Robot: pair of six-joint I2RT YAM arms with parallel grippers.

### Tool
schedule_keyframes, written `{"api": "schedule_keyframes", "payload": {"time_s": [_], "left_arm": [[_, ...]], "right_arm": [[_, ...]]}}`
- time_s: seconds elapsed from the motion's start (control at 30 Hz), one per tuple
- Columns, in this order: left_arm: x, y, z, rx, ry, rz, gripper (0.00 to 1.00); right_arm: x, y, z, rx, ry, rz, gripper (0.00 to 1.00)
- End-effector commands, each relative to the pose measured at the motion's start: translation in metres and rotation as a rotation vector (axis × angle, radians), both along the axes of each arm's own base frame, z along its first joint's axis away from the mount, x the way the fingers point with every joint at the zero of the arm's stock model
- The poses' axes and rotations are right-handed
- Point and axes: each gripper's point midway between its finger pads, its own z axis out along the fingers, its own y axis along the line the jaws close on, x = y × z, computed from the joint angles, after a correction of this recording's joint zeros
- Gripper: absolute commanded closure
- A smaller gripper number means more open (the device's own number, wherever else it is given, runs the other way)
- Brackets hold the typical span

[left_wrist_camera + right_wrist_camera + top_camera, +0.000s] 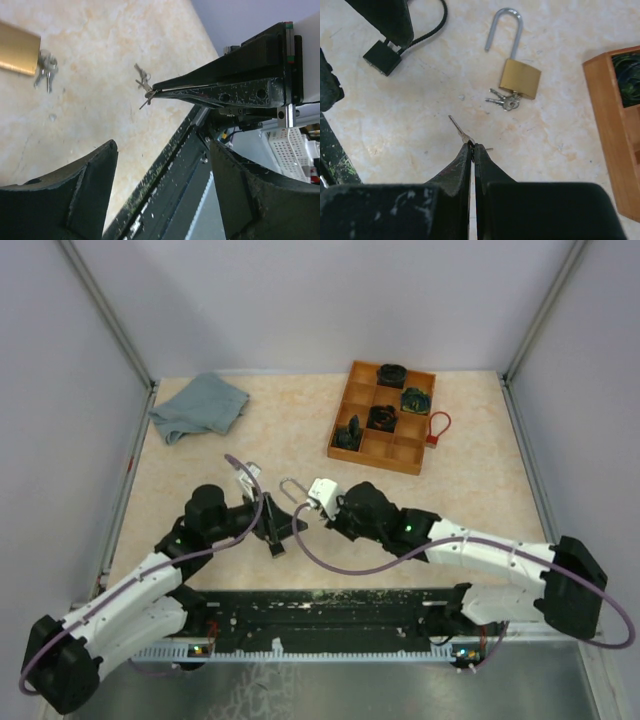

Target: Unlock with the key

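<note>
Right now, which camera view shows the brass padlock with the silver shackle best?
The right wrist view: the whole brass padlock, silver shackle and nearby keys are clear. The left wrist view catches only a corner of its body; the top view shows just the shackle loop.

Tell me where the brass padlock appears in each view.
Top external: padlock, only its shackle showing, just left of centre.
Left wrist: top-left corner, cut by the edge.
Right wrist: upper centre, whole.
Shared landmark: the right tool, shut on a key.
</note>
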Motion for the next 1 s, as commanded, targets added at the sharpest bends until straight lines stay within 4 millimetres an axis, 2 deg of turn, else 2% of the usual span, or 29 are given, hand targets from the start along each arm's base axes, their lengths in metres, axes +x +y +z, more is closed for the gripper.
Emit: {"api": "schedule_keyframes", "payload": {"time_s": [0.0,0.1,0.27,0.43,0.6,0.8,0.97], "left_arm": [[0.015,-0.012,0.038,-0.051,-0.292,-0.015,0.23],[0.015,-0.025,0.052,-0.036,-0.404,-0.075,0.3],[0.017,-0.042,0.045,0.105,-0.452,-0.186,0.37],[0.013,-0.044,0.052,0.219,-0.594,-0.28,0.4],[0.01,-0.045,0.05,0.296,-0.79,-0.391,0.44],[0.01,-0.05,0.041,0.331,-0.933,-0.486,0.46],[0.014,-0.056,0.044,0.318,-0.989,-0.504,0.5]], "right_arm": [[0.015,-0.005,0.044,0.125,-0.125,-0.075,1.0],[0.014,-0.008,0.052,0.158,-0.151,-0.073,1.0],[0.011,-0.011,0.061,0.187,-0.166,-0.069,1.0],[0.004,-0.011,0.073,0.243,-0.178,-0.04,1.0],[0.001,-0.011,0.081,0.285,-0.192,-0.025,1.0],[-0.004,-0.012,0.091,0.342,-0.218,-0.008,1.0],[-0.007,-0.011,0.092,0.359,-0.229,0.018,1.0]]}}
